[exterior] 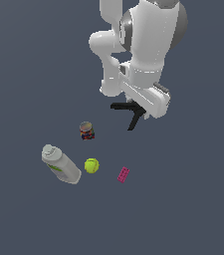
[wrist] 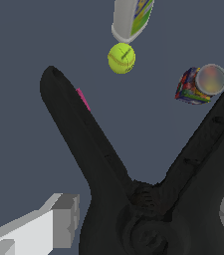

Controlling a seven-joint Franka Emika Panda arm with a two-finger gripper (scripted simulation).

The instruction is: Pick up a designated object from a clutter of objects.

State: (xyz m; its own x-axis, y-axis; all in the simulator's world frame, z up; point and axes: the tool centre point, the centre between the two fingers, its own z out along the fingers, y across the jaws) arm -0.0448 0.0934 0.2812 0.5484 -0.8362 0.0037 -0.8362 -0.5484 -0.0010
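gripping black clamp (wrist: 133, 199), tool (wrist: 143, 224) clenched at pivot, handles splayed beyond fingers.

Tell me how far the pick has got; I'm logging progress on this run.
Done: the arm has reached the black clamp, which fills the wrist view with a grey finger on either side of its pivot. In hand: the clamp, gripped and held up off the ground. Left: carrying it away from the can, tennis ball, bottle and pink brick.
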